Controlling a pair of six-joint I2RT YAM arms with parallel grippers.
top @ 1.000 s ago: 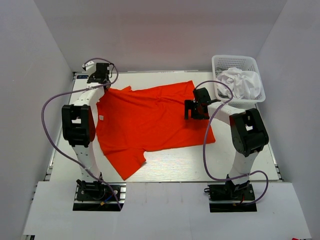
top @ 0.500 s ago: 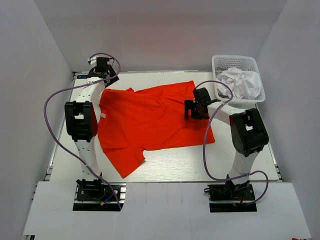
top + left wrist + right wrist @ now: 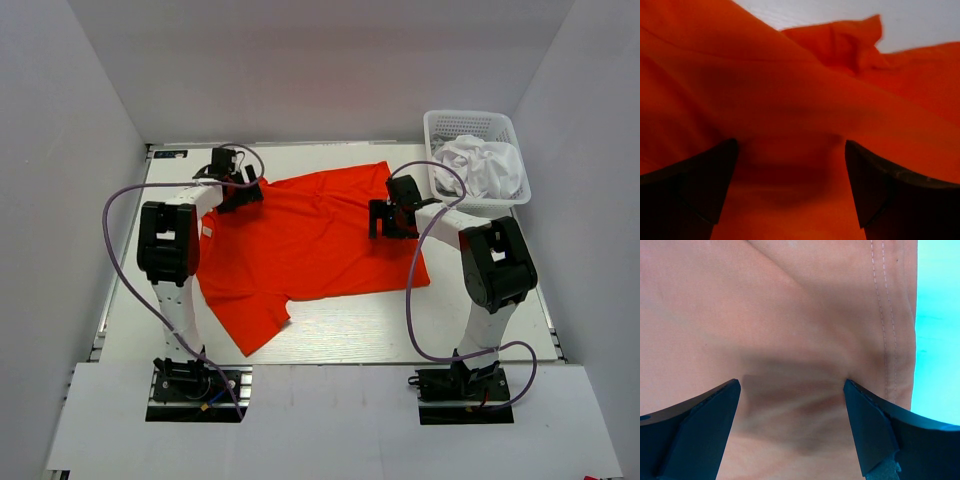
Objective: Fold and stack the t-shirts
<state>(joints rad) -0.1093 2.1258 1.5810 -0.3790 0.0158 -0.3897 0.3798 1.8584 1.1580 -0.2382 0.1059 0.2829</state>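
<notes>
Task barely begun: orange-red t-shirt (image 3: 310, 235) lies spread, unfolded, on table (image 3: 350, 330), white t-shirt (image 3: 485, 165) crumpled in basket (image 3: 470, 122); left gripper (image 3: 243, 190) and right gripper (image 3: 381, 218) gape wide, empty, over orange cloth; folding and stacking not yet done.

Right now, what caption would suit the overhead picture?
Left gripper and right gripper, both open, over the spread orange-red t-shirt; white t-shirt in basket.
</notes>
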